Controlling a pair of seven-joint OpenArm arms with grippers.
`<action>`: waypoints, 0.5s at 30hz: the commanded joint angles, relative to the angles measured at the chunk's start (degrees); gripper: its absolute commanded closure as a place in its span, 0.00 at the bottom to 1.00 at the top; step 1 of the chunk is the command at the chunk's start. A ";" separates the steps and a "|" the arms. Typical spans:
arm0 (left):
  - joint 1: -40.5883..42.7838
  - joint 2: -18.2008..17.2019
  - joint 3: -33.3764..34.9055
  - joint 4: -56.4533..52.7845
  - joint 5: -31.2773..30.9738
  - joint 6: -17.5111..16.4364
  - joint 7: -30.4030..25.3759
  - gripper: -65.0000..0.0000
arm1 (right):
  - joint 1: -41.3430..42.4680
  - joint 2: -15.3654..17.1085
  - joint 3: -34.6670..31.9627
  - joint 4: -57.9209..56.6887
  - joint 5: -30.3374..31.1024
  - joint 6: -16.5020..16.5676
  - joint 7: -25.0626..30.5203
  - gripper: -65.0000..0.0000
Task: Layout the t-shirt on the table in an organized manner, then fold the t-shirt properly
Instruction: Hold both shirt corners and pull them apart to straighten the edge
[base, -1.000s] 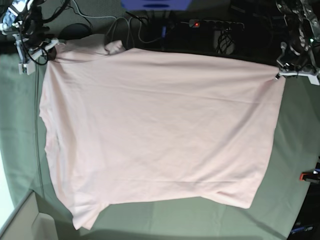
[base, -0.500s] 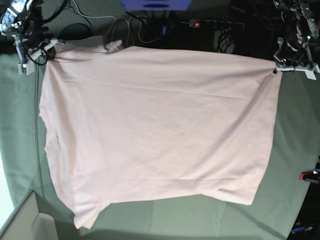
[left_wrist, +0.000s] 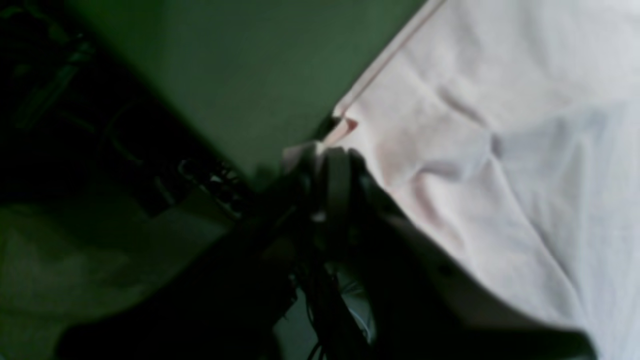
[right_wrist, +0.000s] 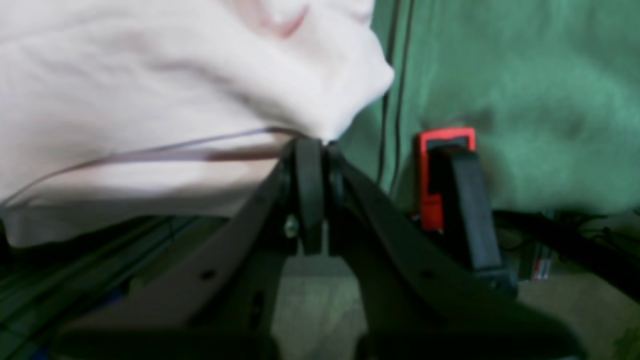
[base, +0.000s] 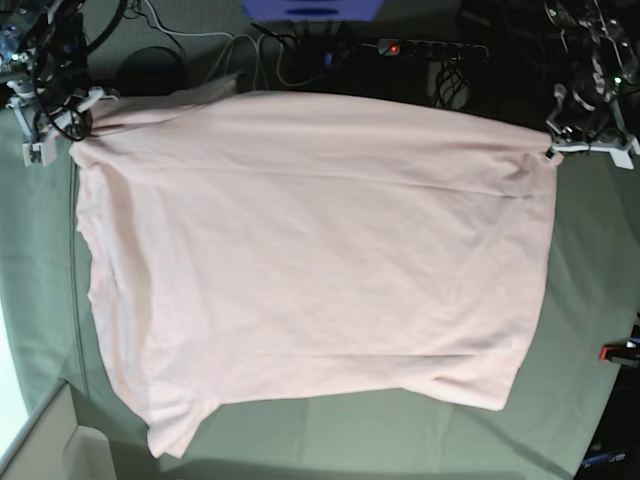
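The shirt (base: 310, 260) lies spread on the table (base: 590, 260), plain side up, no writing visible; left gripper (left_wrist: 332, 150) and right gripper (right_wrist: 315, 142) each pinch a far corner; left wrist view is dark, blurred.

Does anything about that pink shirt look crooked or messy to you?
Slightly. The t-shirt lies spread on the table but isn't squared up: the sleeve at its lower left corner is bunched, and its far edge hangs past the table, pinched at both corners by the left gripper and right gripper.
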 joint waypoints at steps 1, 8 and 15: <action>0.01 -0.83 -0.56 2.14 0.12 0.00 -1.33 1.00 | -0.08 0.81 0.71 1.15 0.10 -0.64 1.02 1.00; -0.35 -0.83 -0.56 7.94 0.39 0.00 -1.33 1.00 | 2.38 1.16 2.30 1.24 0.19 -0.64 1.02 1.00; -5.09 -1.27 -0.56 6.71 0.56 0.00 -1.33 1.00 | 5.99 1.34 1.95 1.24 0.10 -0.64 1.02 1.00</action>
